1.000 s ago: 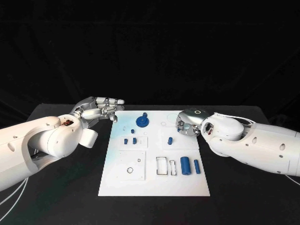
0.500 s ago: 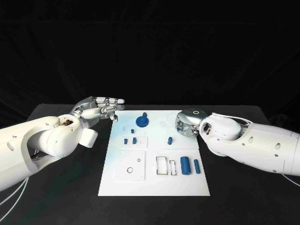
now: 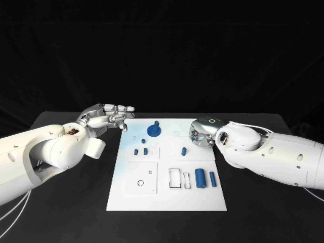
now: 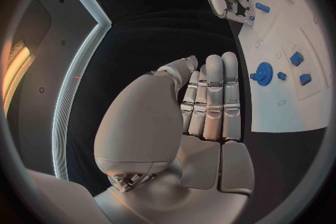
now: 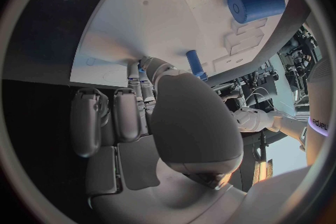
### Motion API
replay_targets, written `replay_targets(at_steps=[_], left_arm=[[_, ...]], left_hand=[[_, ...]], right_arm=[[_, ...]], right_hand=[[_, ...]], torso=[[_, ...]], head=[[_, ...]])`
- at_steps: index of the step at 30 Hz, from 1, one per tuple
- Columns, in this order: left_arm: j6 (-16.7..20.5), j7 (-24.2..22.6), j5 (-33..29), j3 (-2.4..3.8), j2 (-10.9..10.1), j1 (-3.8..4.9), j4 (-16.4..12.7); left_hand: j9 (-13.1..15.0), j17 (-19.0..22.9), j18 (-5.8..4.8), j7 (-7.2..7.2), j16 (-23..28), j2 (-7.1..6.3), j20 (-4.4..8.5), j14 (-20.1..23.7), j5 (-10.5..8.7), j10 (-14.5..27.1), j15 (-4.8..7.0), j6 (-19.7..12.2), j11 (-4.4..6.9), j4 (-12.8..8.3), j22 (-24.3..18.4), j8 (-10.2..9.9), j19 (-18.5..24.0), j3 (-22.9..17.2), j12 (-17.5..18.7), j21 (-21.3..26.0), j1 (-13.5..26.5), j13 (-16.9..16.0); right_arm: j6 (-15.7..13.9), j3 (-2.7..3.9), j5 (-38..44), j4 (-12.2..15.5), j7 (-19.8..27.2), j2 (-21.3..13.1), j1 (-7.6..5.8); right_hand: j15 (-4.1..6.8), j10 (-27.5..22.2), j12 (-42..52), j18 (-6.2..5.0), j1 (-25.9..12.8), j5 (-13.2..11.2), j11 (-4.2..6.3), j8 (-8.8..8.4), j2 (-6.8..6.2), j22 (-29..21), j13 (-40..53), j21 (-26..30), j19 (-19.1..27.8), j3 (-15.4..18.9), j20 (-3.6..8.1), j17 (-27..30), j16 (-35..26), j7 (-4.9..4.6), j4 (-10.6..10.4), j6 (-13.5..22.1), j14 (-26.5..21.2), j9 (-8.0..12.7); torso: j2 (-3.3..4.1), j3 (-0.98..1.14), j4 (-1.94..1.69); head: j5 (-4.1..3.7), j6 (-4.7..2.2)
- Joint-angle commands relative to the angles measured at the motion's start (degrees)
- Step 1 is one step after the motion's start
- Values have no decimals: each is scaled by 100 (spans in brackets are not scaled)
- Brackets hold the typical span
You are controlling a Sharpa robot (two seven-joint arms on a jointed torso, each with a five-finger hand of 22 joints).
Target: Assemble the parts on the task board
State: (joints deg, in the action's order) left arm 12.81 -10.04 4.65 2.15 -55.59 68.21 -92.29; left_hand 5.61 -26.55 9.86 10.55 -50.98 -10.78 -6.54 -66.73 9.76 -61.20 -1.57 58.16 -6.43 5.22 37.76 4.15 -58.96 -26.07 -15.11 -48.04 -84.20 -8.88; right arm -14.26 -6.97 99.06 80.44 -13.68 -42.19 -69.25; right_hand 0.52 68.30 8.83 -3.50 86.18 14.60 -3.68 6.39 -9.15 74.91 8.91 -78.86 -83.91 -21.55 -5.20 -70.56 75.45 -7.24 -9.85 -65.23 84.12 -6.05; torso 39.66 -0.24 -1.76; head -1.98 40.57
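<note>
The white task board (image 3: 169, 195) lies in the middle of the table. A blue gear (image 3: 154, 131) sits near its far edge, and four short pegs (image 3: 145, 151) stand in the middle. A thick blue cylinder (image 3: 200, 178) and a thinner one (image 3: 213, 178) lie at the right. My left hand (image 3: 107, 117) hovers off the board's far left corner, fingers (image 4: 213, 95) straight and side by side, holding nothing. My right hand (image 3: 202, 134) is at the board's right edge with fingers curled down onto it (image 5: 143, 75). A bit of blue shows at the fingertips; whether they hold a part is unclear.
White outlined slots (image 3: 180, 178) and a square plate with a ring (image 3: 142, 182) lie on the board's near half. In the right wrist view a blue peg (image 5: 195, 63) stands just beyond the fingertips. Black table (image 3: 67, 202) surrounds the board.
My right arm has eased slightly toward the board's middle. The left hand and the parts have stayed put.
</note>
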Motion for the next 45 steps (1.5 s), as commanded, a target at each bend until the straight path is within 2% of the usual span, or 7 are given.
replay_targets(at_steps=[1, 9, 21, 26, 34, 39, 45], left_arm=[[-93, 21, -23, 4, 16, 2, 7], [-70, 61, -14, 4, 29, 2, 24], [-69, 85, 0, 3, 44, 1, 61], [-72, 97, 1, 3, 51, 1, 70], [-63, 103, 1, 2, 53, 1, 68], [-55, 94, 1, -2, 79, 1, 56], [-19, 72, 1, -13, 131, 1, 56]], left_hand=[[-7, 9, 72, -8, 28, 53, 4, 41, 8, 41, -1, -37, 5, -11, -7, -26, 29, 32, -35, 25, 5, -6], [-10, 28, 74, -1, 41, 77, 2, 57, 11, 54, -4, -45, 1, -37, -16, -23, 34, 37, -46, 39, -25, -8], [-14, 46, 75, 5, 49, 84, 3, 67, 11, 68, -4, -52, -4, -74, -20, -21, 35, 44, -56, 46, -61, -9], [-14, 46, 75, 5, 49, 84, 3, 67, 11, 68, -4, -52, -4, -74, -20, -21, 35, 44, -56, 46, -61, -9], [-15, 50, 75, 8, 52, 84, 3, 70, 11, 74, -5, -55, -6, -81, -20, -21, 36, 47, -57, 47, -65, -9], [-16, 54, 75, 10, 55, 85, 2, 74, 10, 79, -7, -57, -9, -83, -21, -21, 37, 51, -58, 49, -65, -8], [-16, 56, 74, 11, 56, 87, 2, 75, 10, 78, -8, -57, -9, -83, -22, -20, 37, 52, -60, 49, -65, -9]], right_arm=[[15, -34, -117, -11, 110, 2, 54], [-521, -33, -319, -4, 210, -53, 55], [-1042, -9, -469, 138, 295, -175, 21], [-1075, 10, -532, 417, 296, -342, -63], [-1109, 28, -676, 1143, 310, -598, -148], [-1107, 29, -677, 1582, 361, -489, -74], [-1089, 24, -558, 1742, 416, -229, 60]], right_hand=[[54, 87, -10, 116, -39, -29, 23, 12, 49, 1105, 8, -65, -146, -106, 15, -13, 40, 3, 56, -84, 234, -24], [74, 195, -21, 134, -72, -65, 49, 33, 109, 1148, 2, -147, -182, -309, 37, -37, 77, 20, 193, -170, 242, -53], [71, 187, -62, 133, -130, -66, 42, 19, 78, 1151, -13, -141, -178, -376, 40, -36, 85, 13, 253, -168, 240, -58], [69, 191, -72, 136, -162, -79, 40, 16, 62, 1159, -16, -156, -184, -392, 38, -41, 91, 11, 269, -172, 240, -61], [67, 198, -80, 137, -195, -93, 39, 14, 49, 1162, -18, -161, -186, -402, 37, -40, 93, 12, 278, -176, 240, -64], [67, 199, -81, 137, -199, -92, 39, 13, 49, 1162, -19, -159, -185, -405, 37, -47, 98, 12, 281, -176, 241, -65], [67, 202, -87, 135, -206, -83, 39, 11, 52, 1161, -20, -152, -182, -419, 37, -43, 97, 11, 292, -177, 240, -66]], torso=[[-3, -1, 2], [-6, -6, -3], [-8, -6, 6], [-3, -6, 8], [1, -3, 16], [-1, -5, 6], [-4, -12, -9]], head=[[2, -8], [-3, -31], [29, -56], [27, -57], [73, -63], [162, -52], [301, 0]])
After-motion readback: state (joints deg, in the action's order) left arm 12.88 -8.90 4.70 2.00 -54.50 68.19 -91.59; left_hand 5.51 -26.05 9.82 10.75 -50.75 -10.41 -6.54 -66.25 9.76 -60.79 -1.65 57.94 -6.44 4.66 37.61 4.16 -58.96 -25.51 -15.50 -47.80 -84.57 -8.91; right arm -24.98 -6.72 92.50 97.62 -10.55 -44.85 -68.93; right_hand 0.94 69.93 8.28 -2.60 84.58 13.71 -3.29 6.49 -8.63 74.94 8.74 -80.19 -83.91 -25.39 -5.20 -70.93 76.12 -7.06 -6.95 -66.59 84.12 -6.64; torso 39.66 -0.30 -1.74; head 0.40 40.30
